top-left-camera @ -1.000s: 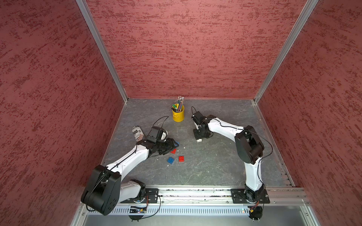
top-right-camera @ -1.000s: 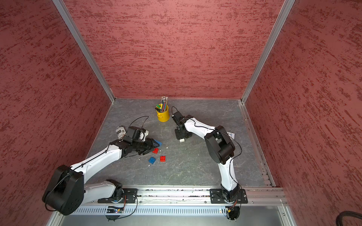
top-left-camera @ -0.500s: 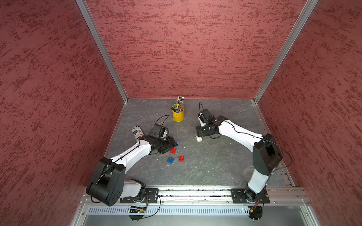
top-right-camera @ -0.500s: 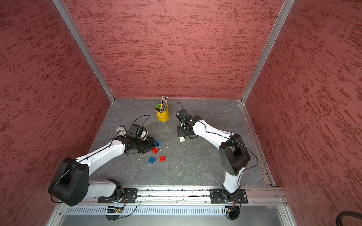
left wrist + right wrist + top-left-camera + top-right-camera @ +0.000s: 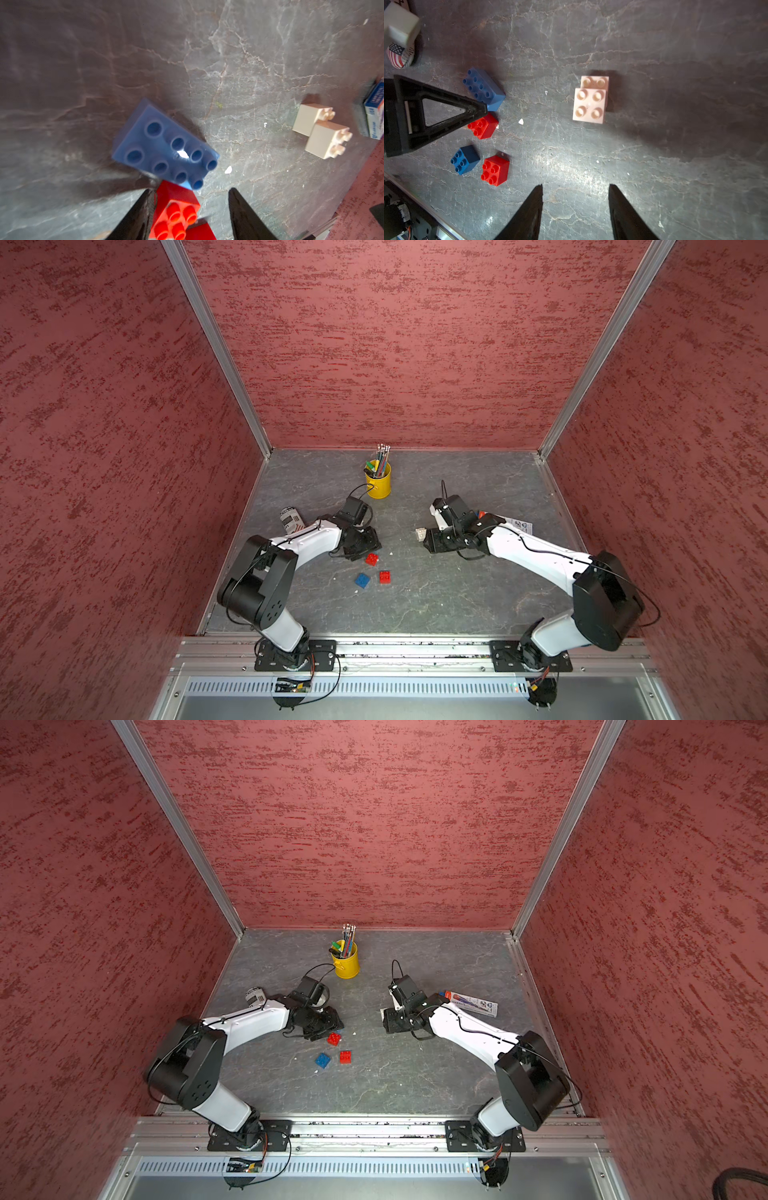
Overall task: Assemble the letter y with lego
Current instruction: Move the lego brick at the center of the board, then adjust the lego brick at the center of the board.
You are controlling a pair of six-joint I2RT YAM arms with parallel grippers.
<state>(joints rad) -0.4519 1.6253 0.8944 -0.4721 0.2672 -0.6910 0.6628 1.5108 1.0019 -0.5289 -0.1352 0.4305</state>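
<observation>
Reference point: the yellow cylindrical pencil cup (image 5: pixel 378 483). All the lego lies loose on the grey stone-pattern table (image 5: pixel 457 597), on the arm-base side of the cup. As I judge it, the letter y is not yet built. Only the two square white studded plastic bricks (image 5: pixel 589 104) are joined, in a step, and they sit from the cup toward the right arm. The long blue studded plastic brick (image 5: pixel 164 149), the first square red studded plastic brick (image 5: pixel 176 209), the second square red brick (image 5: pixel 495 169) and the square blue studded plastic brick (image 5: pixel 465 160) are grouped base-ward of the cup, none stacked.

The left gripper (image 5: pixel 190 190) has its fingers parted around the first red brick. One finger is against or just beside its wall and the other stands clear, so nothing is clamped. The right gripper (image 5: pixel 575 185) is spread and empty, short of the white pair.

Handling, as I judge it:
- The bricks are rigid, light and smooth-walled.
- I would grip squarely across two opposite flat walls, below the studs. A corner grip would likely twist out.
- A nudged brick may skid on the table.
- When I press two bricks together, the lower one needs bracing.
</observation>
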